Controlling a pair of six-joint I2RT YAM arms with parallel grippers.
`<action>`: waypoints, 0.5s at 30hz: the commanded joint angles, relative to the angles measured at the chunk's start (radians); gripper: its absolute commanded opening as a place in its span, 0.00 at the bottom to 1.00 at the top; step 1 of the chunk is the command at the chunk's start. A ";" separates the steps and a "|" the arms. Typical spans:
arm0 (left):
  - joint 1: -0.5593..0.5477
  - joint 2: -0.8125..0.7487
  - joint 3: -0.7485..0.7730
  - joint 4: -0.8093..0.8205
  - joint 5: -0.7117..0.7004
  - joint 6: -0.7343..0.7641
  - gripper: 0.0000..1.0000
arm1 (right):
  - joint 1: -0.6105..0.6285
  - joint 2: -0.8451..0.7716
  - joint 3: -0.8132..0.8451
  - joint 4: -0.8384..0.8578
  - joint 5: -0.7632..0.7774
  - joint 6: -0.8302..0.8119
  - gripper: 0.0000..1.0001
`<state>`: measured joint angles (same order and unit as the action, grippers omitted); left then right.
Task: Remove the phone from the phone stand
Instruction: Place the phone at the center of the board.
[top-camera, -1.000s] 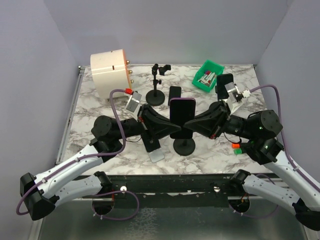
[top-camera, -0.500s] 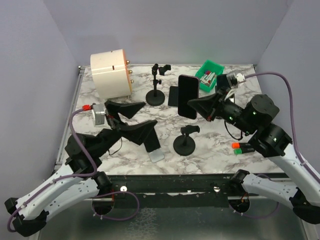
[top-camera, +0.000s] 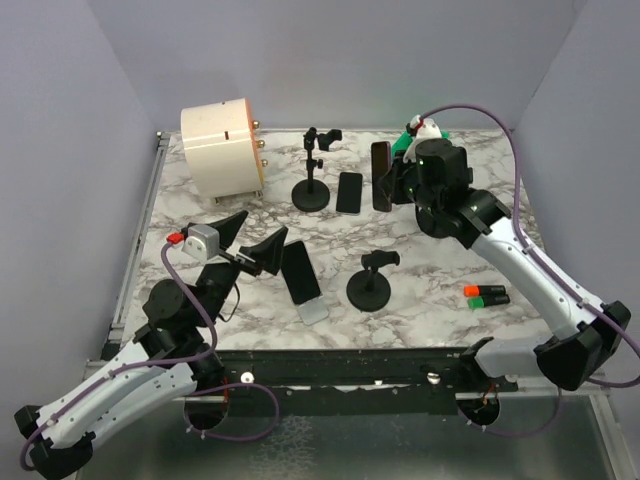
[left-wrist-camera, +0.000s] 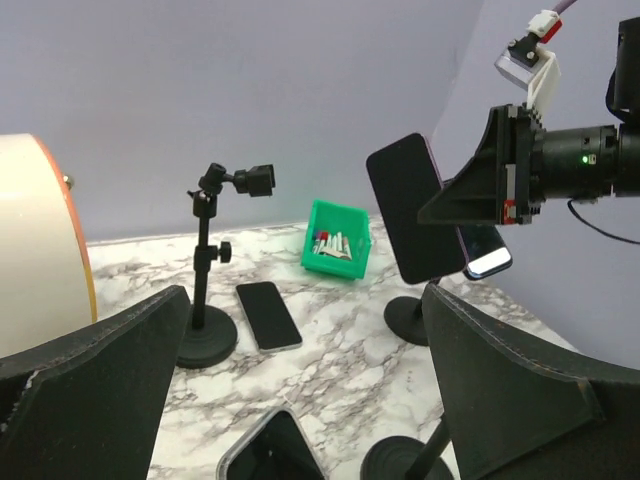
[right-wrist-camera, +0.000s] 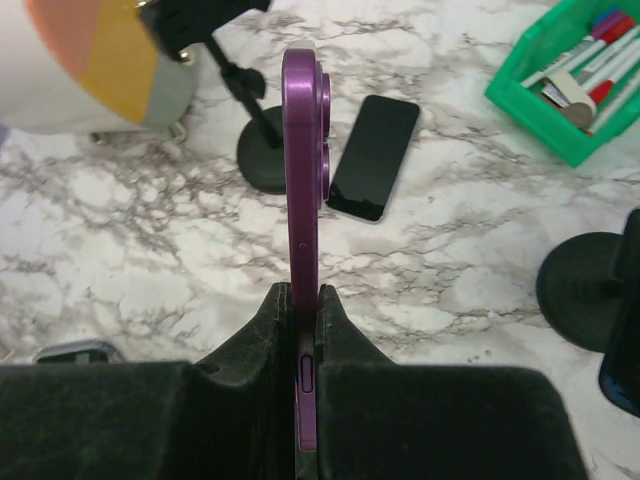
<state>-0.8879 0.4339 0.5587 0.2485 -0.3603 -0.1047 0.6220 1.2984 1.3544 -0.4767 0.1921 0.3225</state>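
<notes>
One purple phone (right-wrist-camera: 300, 150): already out of the phone stand (top-camera: 370, 283), up in the air, stood on edge, about 1 o'clock from the middle of the table (top-camera: 330, 235) in the top view.
Stand itself: bare cradle, 6 o'clock from the held phone, well apart.
Right gripper (right-wrist-camera: 303, 296): pinched tight on the phone's long side edge, a little below the middle, fingers about halfway across it lol.
Left gripper (top-camera: 266, 223): spread wide, holding nothing, 10 o'clock from the stand.
Slip risk: tall phone, side grip; probably easy to lever out with a quick swing or a hard set-down.
Bump risk: second stand (right-wrist-camera: 585, 285) just beside at 3 o'clock in the wrist view, black phone (right-wrist-camera: 375, 158) flat on the table nearby; easy to clip either by lowering carelessly.
Green bin (left-wrist-camera: 330, 265): marker pens (right-wrist-camera: 590, 50) plus some white bits, can't tell what.
White-and-orange drum (top-camera: 220, 145): contents, if any, not visible.
</notes>
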 joint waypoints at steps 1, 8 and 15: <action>-0.004 -0.017 -0.009 -0.023 -0.057 0.030 0.99 | -0.083 0.058 0.057 0.029 -0.034 0.016 0.01; -0.003 -0.028 -0.023 -0.047 -0.040 0.010 0.99 | -0.166 0.272 0.129 0.038 -0.120 0.035 0.01; -0.003 0.008 -0.002 -0.083 -0.028 0.011 0.99 | -0.176 0.499 0.332 -0.034 -0.094 0.032 0.01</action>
<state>-0.8879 0.4210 0.5419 0.2089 -0.3878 -0.0967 0.4522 1.7214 1.5532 -0.4942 0.1059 0.3439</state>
